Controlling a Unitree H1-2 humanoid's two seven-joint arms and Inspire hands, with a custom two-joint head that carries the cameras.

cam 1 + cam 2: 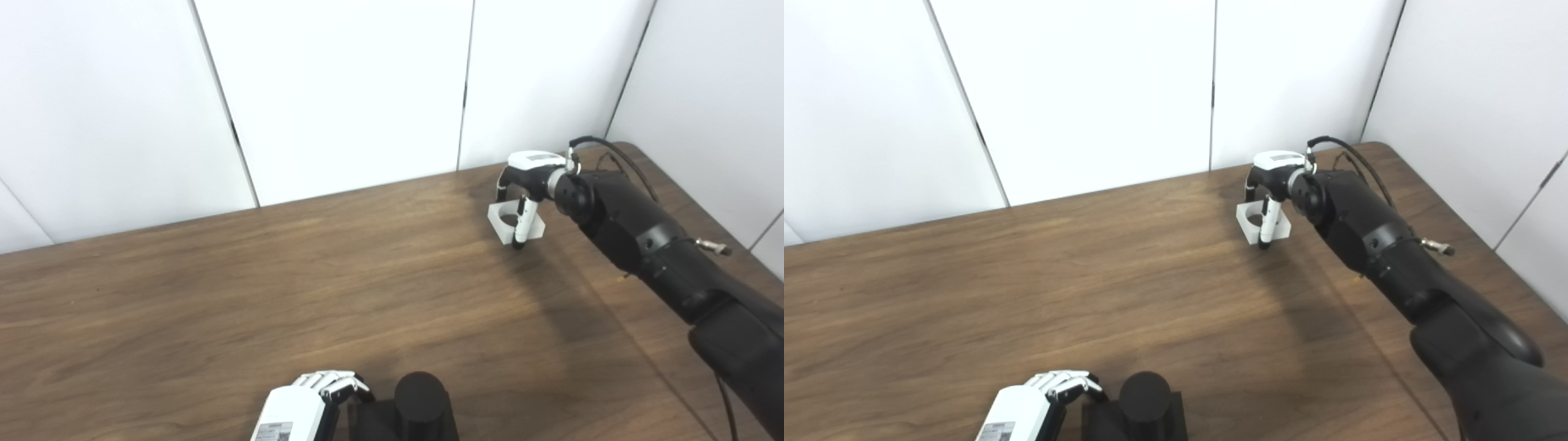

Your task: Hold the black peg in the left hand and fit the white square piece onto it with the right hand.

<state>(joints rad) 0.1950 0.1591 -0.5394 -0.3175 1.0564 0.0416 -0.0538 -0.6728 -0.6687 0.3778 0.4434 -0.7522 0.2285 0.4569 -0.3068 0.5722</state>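
Note:
The black peg, a thick round post on a square black base, stands at the table's near edge. My left hand lies against the base's left side with its fingers curled onto that edge; its thumb is hidden. Far off at the back right lies the white square piece, which has a round hole. My right hand reaches over it. The thumb runs down the piece's near face and the fingers sit behind its far side, closing on it. I cannot tell whether the piece rests on the table or is just lifted.
The brown wooden table ends at white wall panels close behind the white piece. My black right forearm slants across the table's right side, with a cable looping above the wrist.

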